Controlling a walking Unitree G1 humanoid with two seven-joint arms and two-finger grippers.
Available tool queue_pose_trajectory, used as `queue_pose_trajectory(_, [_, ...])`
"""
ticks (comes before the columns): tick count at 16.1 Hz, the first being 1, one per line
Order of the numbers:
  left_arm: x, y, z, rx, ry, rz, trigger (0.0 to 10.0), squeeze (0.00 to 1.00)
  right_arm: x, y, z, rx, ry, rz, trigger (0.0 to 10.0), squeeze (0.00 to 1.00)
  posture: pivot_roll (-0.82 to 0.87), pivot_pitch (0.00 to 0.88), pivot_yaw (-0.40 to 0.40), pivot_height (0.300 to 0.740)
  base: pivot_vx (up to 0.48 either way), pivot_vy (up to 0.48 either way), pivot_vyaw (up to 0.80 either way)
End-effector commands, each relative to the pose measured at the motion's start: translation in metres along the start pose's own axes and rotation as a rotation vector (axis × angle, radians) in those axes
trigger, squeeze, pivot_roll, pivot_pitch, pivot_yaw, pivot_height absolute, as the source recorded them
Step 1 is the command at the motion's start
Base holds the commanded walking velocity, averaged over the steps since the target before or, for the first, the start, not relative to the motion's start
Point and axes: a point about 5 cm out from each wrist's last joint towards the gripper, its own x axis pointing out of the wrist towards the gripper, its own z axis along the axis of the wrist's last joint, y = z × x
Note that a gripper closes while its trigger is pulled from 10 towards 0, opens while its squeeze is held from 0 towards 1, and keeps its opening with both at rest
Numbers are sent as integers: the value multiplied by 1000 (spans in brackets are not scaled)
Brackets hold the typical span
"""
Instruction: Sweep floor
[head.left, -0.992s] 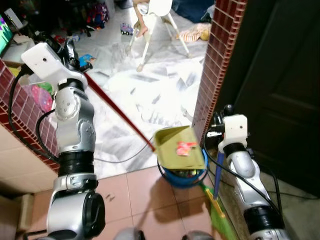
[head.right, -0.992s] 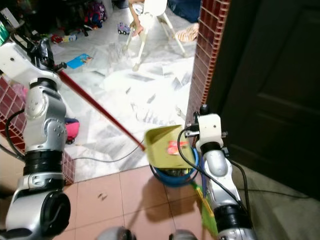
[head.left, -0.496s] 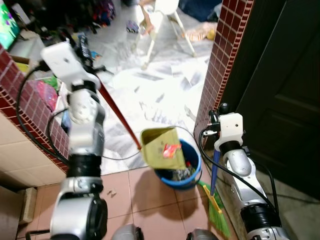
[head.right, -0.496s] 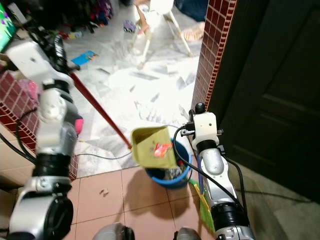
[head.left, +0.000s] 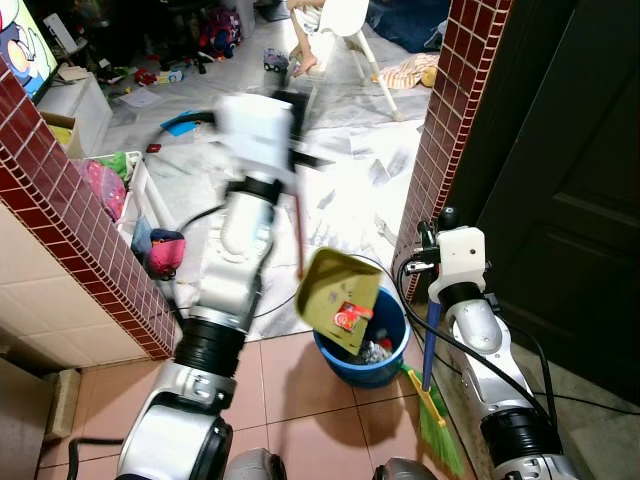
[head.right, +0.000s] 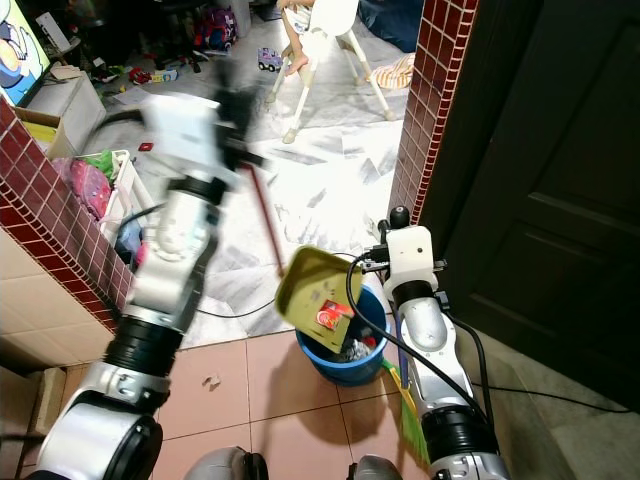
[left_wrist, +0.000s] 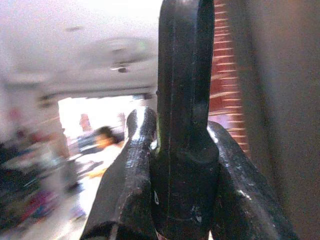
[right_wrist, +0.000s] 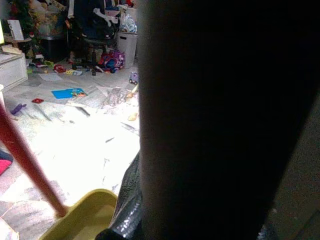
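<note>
**Dustpan tipping over the bin: emptying step in progress**

The left gripper is raised in front of the robot, its two black fingers clamped on the dark upper end of the red dustpan handle. The left arm is blurred in both eye views, so it is swinging fast. One second ago this arm was stretched far out to the robot's left with the handle slanting long and low across the white floor; it is now drawn in toward the centre, and the handle is standing close to vertical.

The yellow dustpan is consequently no longer lying flat over the blue bucket. It is tilting steeply, its lower edge dipping into the bucket mouth. The red scrap is sitting low on the pan, at the edge nearest the bucket. Judgement: the debris is about to slide in, so the dumping step is nearly complete, provided the pan edge stays inside the rim.

The right gripper is beside the brick pillar, closed around the blue shaft of the broom, whose green bristles are resting on the tiled floor just beside the bucket.
</note>
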Motion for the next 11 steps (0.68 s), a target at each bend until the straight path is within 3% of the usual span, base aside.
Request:
queue_pose_trajectory(1, [8, -11, 21, 77, -88, -160, 10000, 0, 7, 2, 8, -11, -35, 10, 10000, 0, -75, 0, 57, 740, 0, 0, 0])
queue_pose_trajectory(3, [6, -37, 28, 158, -124, -396, 10000, 0, 8, 2, 9, -12, -39, 11, 10000, 0, -76, 0, 58, 740, 0, 0, 0])
queue_pose_trajectory(5, [4, -47, 33, 193, -150, -503, 10000, 0, 9, 2, 9, -15, -41, 11, 10000, 0, -78, 0, 59, 740, 0, 0, 0])
queue_pose_trajectory(9, [15, -33, 49, 202, -186, -457, 10000, 0, 10, 3, 8, -17, -41, 13, 10000, 0, -78, 0, 58, 740, 0, 0, 0])
queue_pose_trajectory(11, [28, -3, 64, 240, -219, -303, 10000, 0, 10, 6, 8, -15, -38, 22, 10000, 0, -70, 0, 49, 740, 0, 0, 0])
